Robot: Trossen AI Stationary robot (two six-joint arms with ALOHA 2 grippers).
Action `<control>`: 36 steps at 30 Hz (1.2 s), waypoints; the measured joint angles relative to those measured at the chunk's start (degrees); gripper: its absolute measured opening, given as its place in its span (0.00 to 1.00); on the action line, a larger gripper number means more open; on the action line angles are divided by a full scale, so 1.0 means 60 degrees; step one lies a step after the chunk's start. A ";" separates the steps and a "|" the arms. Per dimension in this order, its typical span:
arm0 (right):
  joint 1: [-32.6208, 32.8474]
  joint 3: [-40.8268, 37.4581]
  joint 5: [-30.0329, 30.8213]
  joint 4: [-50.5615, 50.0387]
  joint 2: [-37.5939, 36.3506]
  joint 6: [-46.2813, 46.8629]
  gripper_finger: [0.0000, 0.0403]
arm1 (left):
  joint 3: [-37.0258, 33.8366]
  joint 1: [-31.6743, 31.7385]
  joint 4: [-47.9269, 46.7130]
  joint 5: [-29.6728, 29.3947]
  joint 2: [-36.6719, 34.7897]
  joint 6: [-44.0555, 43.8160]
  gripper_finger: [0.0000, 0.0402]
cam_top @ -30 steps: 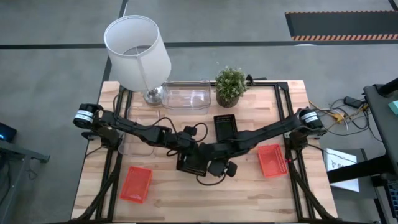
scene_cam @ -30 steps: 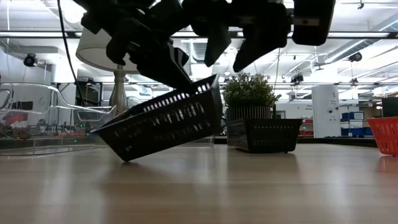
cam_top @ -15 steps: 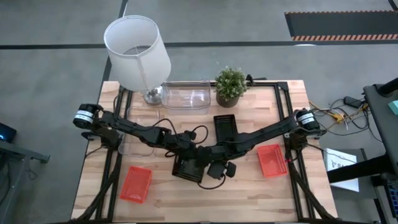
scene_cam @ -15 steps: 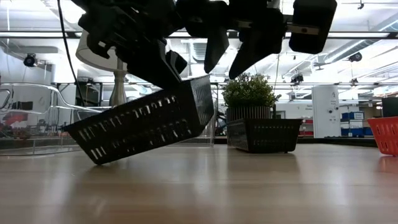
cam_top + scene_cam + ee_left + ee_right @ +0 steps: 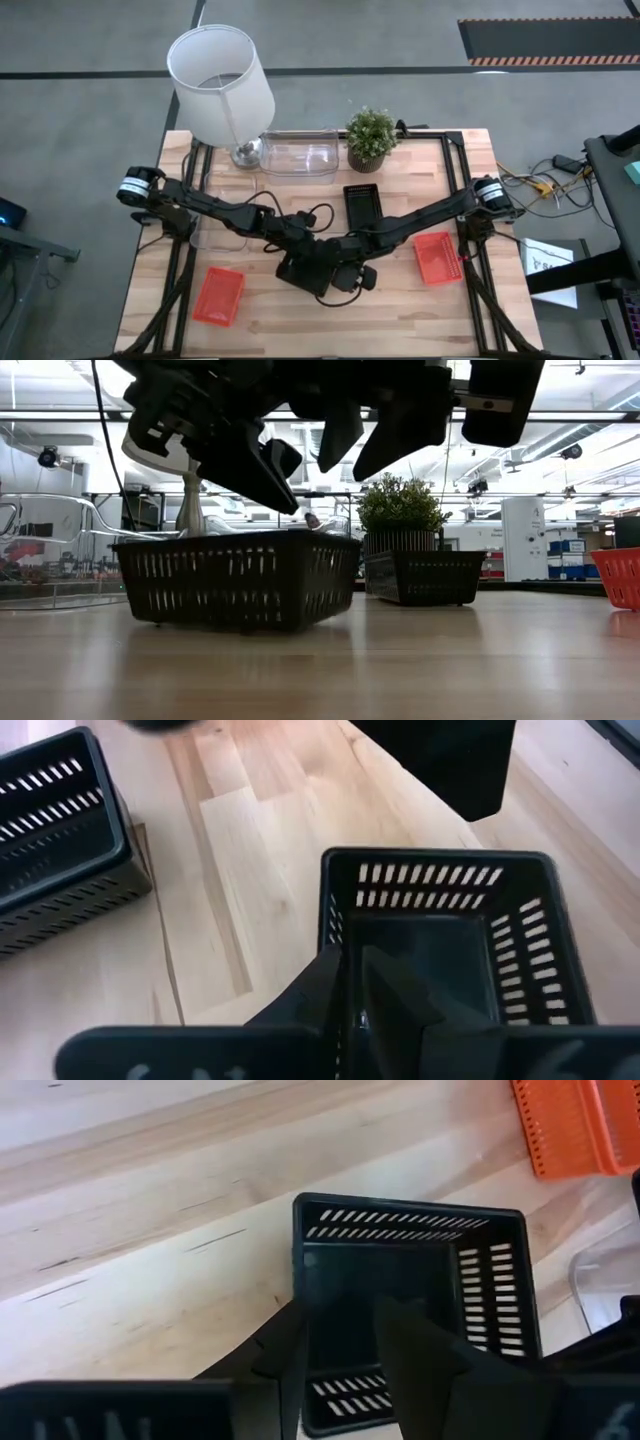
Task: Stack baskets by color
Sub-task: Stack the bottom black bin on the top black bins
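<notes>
A black basket (image 5: 240,580) sits flat on its bottom at the middle of the table (image 5: 270,320); it also shows as the black basket (image 5: 305,268) from above. My left gripper (image 5: 350,965) stands over one of its walls (image 5: 332,910), fingers slightly apart. One fingertip (image 5: 295,508) shows just above the rim. My right gripper (image 5: 340,1345) hovers open above the same basket, clear of it. A second black basket (image 5: 362,205) stands farther back. Red baskets (image 5: 218,296) (image 5: 437,257) lie near left and right. My left gripper has one finger outside the black basket's wall (image 5: 332,935) and one inside it, coming slanting down from the table's left. I cannot tell whether either finger touches the wall. The basket rests level on the table.
A white lamp (image 5: 220,85) and a potted plant (image 5: 371,135) stand at the far edge, with a clear basket (image 5: 298,155) between them. Another clear basket (image 5: 222,215) lies under my left arm. Bare wood lies along the near edge.
The black basket hung tilted from my left gripper with its low end near the table. Its raised end has dropped and it now sits flat, with the left fingertip just above the rim. My right gripper has sunk a little toward the basket and its fingers have drawn closer together.
</notes>
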 joint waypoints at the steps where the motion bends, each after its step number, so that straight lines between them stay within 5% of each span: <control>1: 0.0000 0.0000 -0.0010 0.0016 0.0001 0.0000 0.26 | -0.0024 0.0000 0.0007 -0.0002 -0.0001 0.0000 0.08; 11: -0.0010 0.0003 -0.0066 0.0176 -0.0032 -0.0069 0.09 | -0.0070 0.0025 0.0268 -0.0147 -0.0011 -0.0162 0.08; 16: -0.0091 0.0018 0.0104 0.0129 0.0009 0.0164 0.07 | 0.0007 0.0041 0.0183 -0.0317 -0.0270 -0.0024 0.08; 25: -0.0217 0.0002 0.0101 0.0054 -0.0407 0.0486 0.08 | -0.0076 -0.0131 -0.1901 -0.0586 -0.1886 -0.0193 0.08; 36: -0.0233 -0.0182 -0.0004 0.0062 -0.1234 0.1032 0.02 | -0.1680 -0.0949 -0.0923 -0.1976 -0.4344 -0.0627 0.03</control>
